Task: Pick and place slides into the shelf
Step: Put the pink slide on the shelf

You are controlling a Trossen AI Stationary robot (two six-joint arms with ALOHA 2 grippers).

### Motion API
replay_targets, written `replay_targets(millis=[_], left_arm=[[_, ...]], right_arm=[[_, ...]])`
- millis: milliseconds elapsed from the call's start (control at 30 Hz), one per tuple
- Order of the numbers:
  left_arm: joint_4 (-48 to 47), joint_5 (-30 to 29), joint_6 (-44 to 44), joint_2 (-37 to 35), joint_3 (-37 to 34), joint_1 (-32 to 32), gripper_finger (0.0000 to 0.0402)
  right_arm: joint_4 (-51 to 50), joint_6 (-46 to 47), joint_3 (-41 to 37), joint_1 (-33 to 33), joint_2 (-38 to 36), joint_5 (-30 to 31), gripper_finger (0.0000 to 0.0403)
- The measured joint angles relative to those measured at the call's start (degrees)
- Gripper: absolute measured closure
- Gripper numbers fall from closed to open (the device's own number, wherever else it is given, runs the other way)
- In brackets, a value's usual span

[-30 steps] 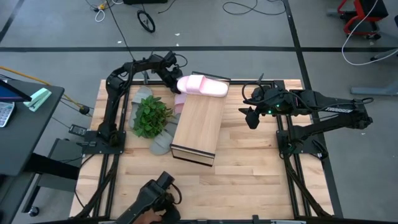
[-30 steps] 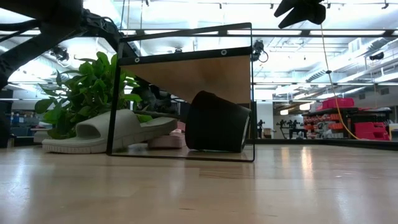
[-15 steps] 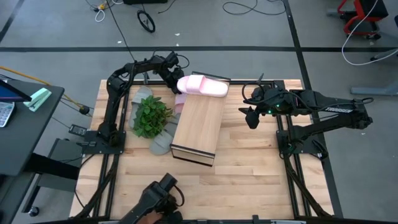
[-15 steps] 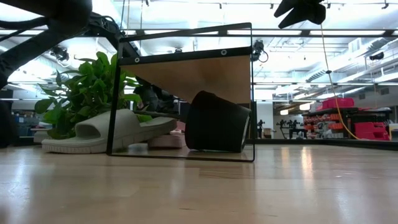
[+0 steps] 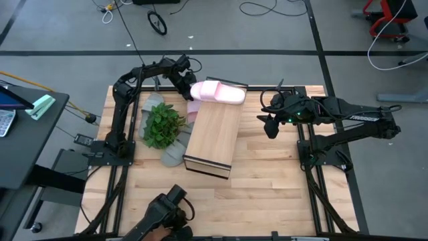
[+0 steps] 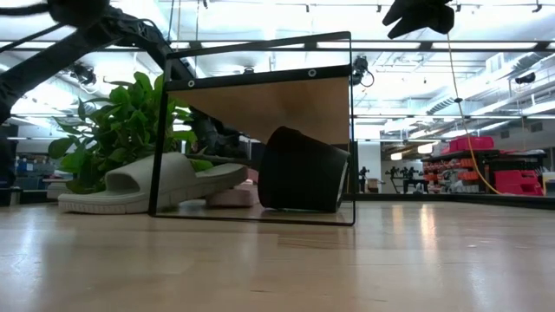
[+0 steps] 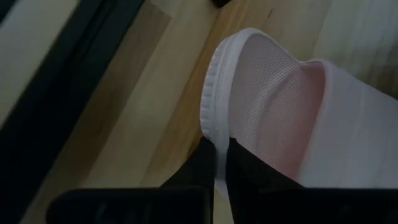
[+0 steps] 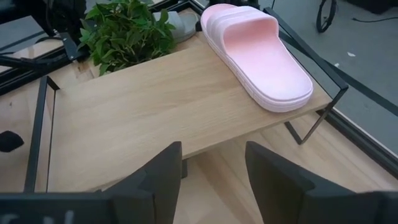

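Mid-pick on the second pink slide (image 7: 261, 106) beside the shelf (image 5: 212, 137), its heel rim pinched between the left gripper (image 7: 217, 168) jaws; next, lifting clear onto the shelf; right gripper (image 8: 214, 168) waiting, jaws wide, the other pink slide (image 8: 261, 53) well ahead.

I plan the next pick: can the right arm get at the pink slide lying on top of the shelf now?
Probably yes. The pink slide lies uncovered on the shelf top, nothing between it and the right gripper, whose jaws stand open. The left gripper grips the other one, beside the shelf.
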Motion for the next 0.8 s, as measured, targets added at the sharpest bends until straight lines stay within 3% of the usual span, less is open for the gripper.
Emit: replay_targets(millis=[167,333,800], left_arm=[[0.0,-0.7,0.0,-2.4,0.0,0.6,0.0381],[-0.7,-5.3,0.2,-4.1,0.0,1.6,0.0381],[-2.3,-6.6,-3.7,-10.9,0.0,6.6,0.0381]], right_arm=[[0.0,-0.9,0.0,0.0,0.0,0.0,0.0222],[0.0,-1.0,0.0,0.0,0.0,0.0,0.0222],[0.0,-1.6,0.0,0.0,0.0,0.0,0.0224]])
